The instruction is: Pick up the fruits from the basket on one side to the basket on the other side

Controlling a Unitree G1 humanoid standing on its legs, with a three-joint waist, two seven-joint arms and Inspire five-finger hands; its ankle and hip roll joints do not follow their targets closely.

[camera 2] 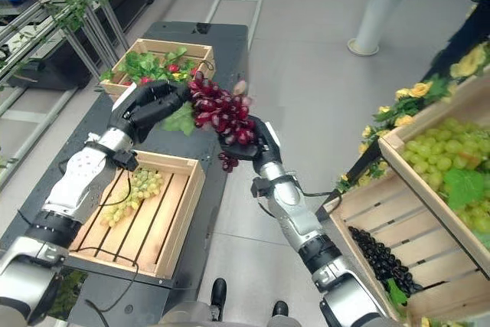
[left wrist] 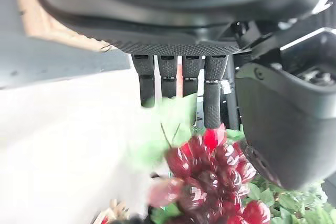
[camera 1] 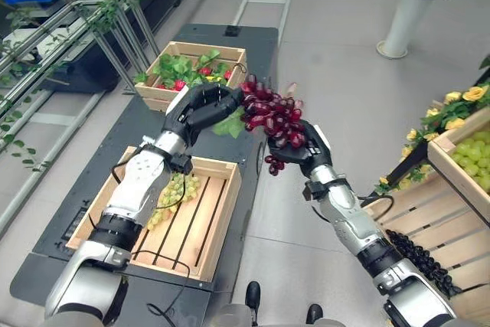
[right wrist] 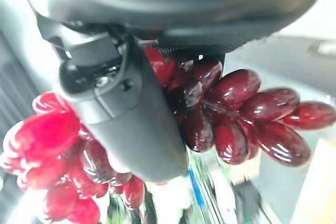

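Item: red grape bunch (camera 1: 272, 119). Location: in the air, over the right edge of the dark platform (camera 1: 145, 124), between the far crate (camera 1: 170, 50) of leaves and red fruit and the near wooden crate (camera 1: 218, 216).

Holders: my right hand (camera 1: 295, 151) is curled under the bunch's lower end, thumb across the grapes in my right wrist view. My left hand (camera 1: 205, 105) is at the stem end by the green leaf (camera 1: 230, 124); its fingers (left wrist: 212, 95) hang fairly straight beside the leaf, so I count it relaxed, not clenched.

Step, as I judge it: a hand-over in mid-air, carrying fruit from the platform toward the right-side stand.

Next move calls for: my left hand letting go while my right keeps hold, then a swing across to the right-side stand.

Room: the near crate holds a green grape bunch (camera 1: 178, 189) at its far-left corner; its right half is bare slats. The grape stand (camera 1: 459, 158) sits well apart.
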